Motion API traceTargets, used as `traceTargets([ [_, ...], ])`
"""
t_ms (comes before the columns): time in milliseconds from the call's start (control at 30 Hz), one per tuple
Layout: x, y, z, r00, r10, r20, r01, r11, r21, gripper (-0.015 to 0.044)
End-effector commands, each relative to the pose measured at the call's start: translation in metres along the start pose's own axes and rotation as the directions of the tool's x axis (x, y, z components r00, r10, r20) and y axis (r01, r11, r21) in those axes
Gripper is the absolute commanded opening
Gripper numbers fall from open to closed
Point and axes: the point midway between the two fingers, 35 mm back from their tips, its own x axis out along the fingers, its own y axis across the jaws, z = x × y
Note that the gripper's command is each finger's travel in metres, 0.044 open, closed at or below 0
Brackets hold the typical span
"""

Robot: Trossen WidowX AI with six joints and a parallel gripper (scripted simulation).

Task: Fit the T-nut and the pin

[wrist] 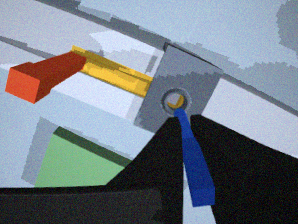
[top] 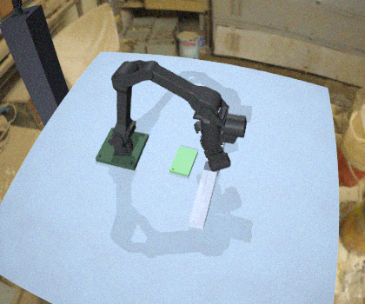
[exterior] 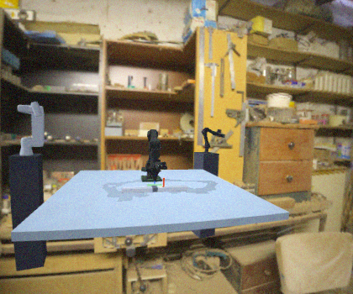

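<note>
The blue pin (wrist: 199,170) is in the lower right of the wrist view, tilted, its upper end over the near rim of the bracket's hole; whether it has entered the hole, I cannot tell. The gripper (top: 219,161) (exterior: 155,178) (wrist: 184,125) is nearly closed, its two black fingers pinching the pin with a narrow gap between them.

The dark bracket (exterior: 155,189) (wrist: 187,75) straddles the pale rail (top: 202,200) (exterior: 134,190) (wrist: 252,115). Through its round, raised-rimmed hole a bit of brass shows. The brass nut (wrist: 117,76), a long yellow bar, lies along the rail and runs under the bracket's left side; its orange handle (exterior: 163,182) (wrist: 22,86), square-ended and flaring, rises at upper left of the wrist view, free of the fingers. The exterior view shows that handle upright; the top view does not show it, and only a grey edge of the bracket, with the gripper above the rail's upper end.

The flat green tray (top: 184,161) (wrist: 80,162) is lower left in the wrist view, beside the rail. Further out, the arm stands on a dark green square plate (top: 103,158) (exterior: 144,179) on the matte, pale blue table (top: 284,195) (exterior: 149,214).
</note>
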Motion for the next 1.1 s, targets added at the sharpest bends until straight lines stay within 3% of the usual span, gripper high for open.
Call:
traceTargets([
  [0, 0.003, 0.001, -0.002, 1.0, 0.005, -0.003, -0.005, 1.0, -0.001, -0.015],
  [1067, 0.027, 0.004, -0.004, 1.0, 0.005, -0.004, -0.005, 1.0, -0.002, -0.015],
])
